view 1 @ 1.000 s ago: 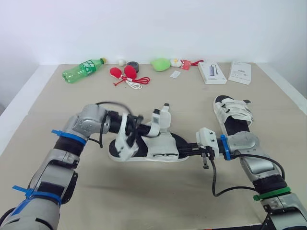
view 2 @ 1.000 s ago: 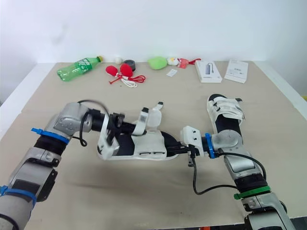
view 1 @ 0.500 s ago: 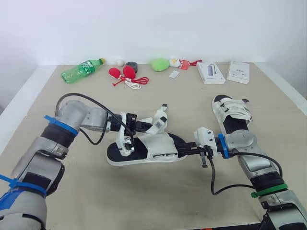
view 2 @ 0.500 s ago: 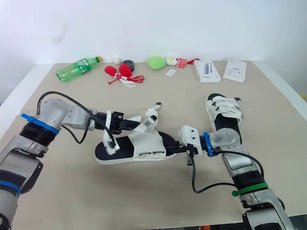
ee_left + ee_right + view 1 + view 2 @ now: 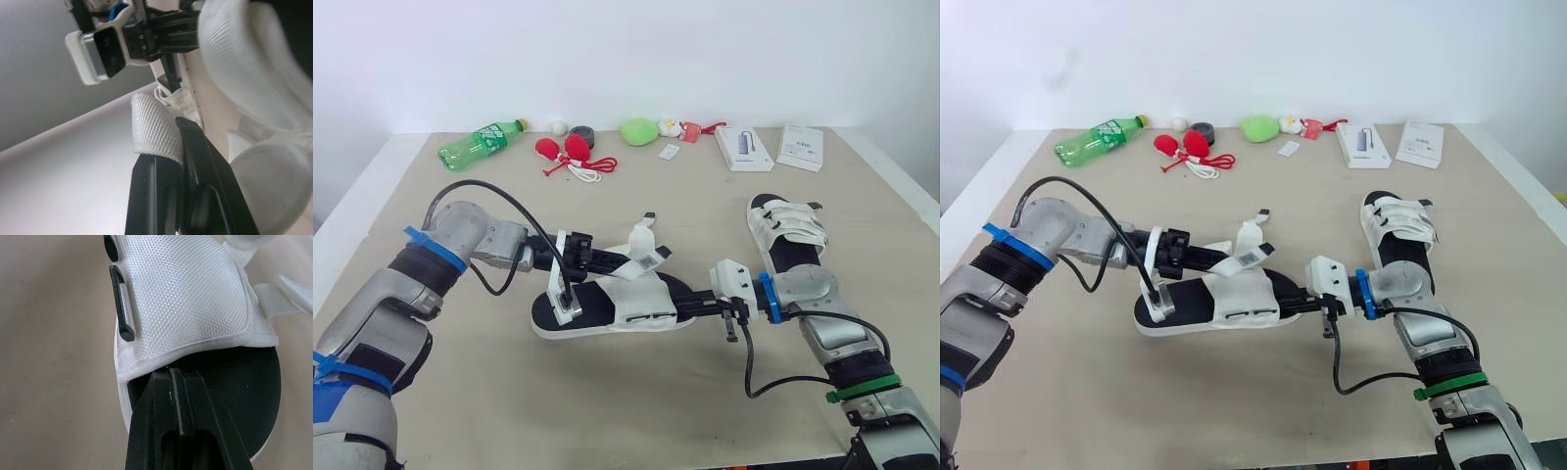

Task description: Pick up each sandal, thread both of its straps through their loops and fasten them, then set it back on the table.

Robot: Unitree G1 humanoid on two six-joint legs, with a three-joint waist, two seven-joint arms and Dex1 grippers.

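Left tool [image 5: 628,262] is clamped flat on the end of one white woven strap [image 5: 653,258]; the left wrist view shows the strap pinched between the two black fingers [image 5: 151,196], with only a short tail sticking out. Right tool [image 5: 690,306] is closed at the edge of the upper on the white fabric sandal with the black footbed [image 5: 636,299]. That sandal sits mid-table [image 5: 607,392], between the two arms. Cannot tell if it rests on the table or hangs just above it. Its other strap [image 5: 642,231] stands up free just beside the held one. The second white sandal [image 5: 786,233] lies apart to the right, straps looking closed.

Judged step: feeding the held strap toward the black plastic loop [image 5: 122,316] on the side of the upper. Neither strap looks threaded yet.

Risks:
- The short pinch means any sideways pull could slide the strap out of the left tool.
- Right tool holds at most the edge of the upper, so strap tension could pivot or peel the sandal out of it.
- The loop slot is narrow and the strap is limp, so the tip could fold and miss.
- The free strap could cross the path and get dragged along.
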